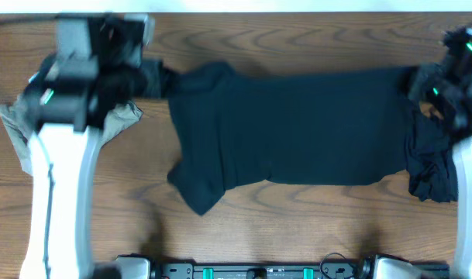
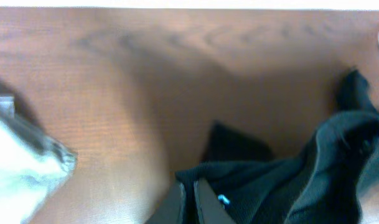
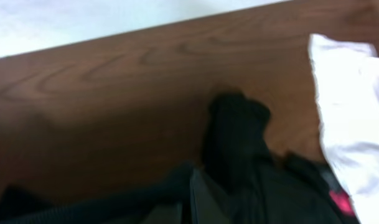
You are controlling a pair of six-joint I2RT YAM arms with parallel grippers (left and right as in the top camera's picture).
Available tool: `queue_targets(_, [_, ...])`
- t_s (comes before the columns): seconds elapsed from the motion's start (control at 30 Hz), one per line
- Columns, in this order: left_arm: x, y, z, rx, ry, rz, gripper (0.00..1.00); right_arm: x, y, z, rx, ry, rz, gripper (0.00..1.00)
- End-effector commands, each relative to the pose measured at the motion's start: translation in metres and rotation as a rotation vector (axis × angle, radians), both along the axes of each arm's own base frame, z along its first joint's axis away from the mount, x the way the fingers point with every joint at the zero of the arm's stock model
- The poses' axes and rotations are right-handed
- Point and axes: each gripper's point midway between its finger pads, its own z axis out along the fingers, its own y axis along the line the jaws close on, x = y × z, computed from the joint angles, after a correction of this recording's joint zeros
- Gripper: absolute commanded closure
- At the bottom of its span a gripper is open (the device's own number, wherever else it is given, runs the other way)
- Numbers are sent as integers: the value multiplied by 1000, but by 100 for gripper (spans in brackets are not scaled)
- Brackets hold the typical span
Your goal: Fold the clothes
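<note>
A large black garment (image 1: 290, 128) is held up in the air above the middle of the table, stretched between both arms. My left gripper (image 1: 152, 77) is at its upper left corner. In the left wrist view the left gripper (image 2: 188, 202) has its fingers pressed together on the edge of the black fabric (image 2: 282, 186). My right gripper (image 1: 423, 84) is at the garment's upper right corner. The right gripper (image 3: 192, 199) is shut among dark folds (image 3: 236, 137) in the right wrist view. A khaki-grey garment (image 1: 15, 128) lies crumpled under the left arm.
A heap of black cloth (image 1: 431, 167) sits at the right edge under the right arm. A pale cloth (image 3: 351, 106) shows at the right of the right wrist view. The table's far edge (image 1: 298, 12) runs just behind both grippers.
</note>
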Motion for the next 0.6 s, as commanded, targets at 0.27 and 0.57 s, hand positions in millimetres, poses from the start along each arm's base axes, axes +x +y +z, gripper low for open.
queue_targets(0.27, [177, 31, 84, -200, -567, 286, 94, 121, 8, 44, 55, -349, -7, 99])
queue_targets(0.57, [138, 54, 217, -220, -799, 276, 94, 99, -5, 156, -70, -446, -44, 99])
